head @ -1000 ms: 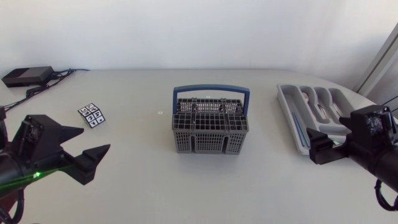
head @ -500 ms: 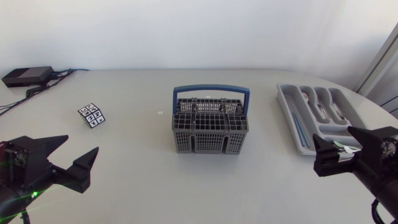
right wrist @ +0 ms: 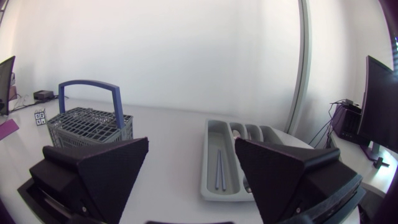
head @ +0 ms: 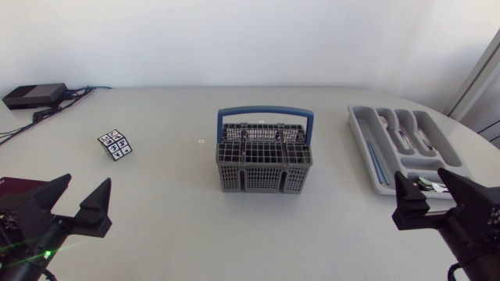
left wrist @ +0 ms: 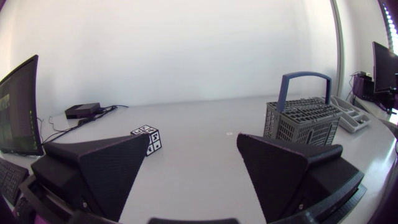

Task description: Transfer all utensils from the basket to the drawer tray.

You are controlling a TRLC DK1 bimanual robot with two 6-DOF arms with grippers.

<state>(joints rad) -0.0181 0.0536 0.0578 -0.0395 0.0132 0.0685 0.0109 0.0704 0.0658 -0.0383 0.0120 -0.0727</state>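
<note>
The grey mesh basket (head: 264, 160) with its blue handle (head: 266, 113) stands mid-table; no utensil sticks out of its grid top. The grey drawer tray (head: 358, 129) lies at the right with cutlery (head: 402, 136) in its compartments and thin blue sticks (right wrist: 219, 168) in its long slot. My left gripper (head: 82, 191) hangs open and empty near the front left corner, far from the basket (left wrist: 308, 121). My right gripper (head: 426, 183) is open and empty just in front of the tray (right wrist: 211, 134), the basket (right wrist: 90, 124) off to its side.
A small marker cube (head: 116, 144) sits left of the basket, also ahead of the left gripper (left wrist: 148, 138). A black box (head: 33, 95) with cables lies at the far left corner. Bare tabletop surrounds the basket.
Both arms have drawn back toward the table's front edge and lowered in the view, away from basket and tray. Both grippers stayed open.
</note>
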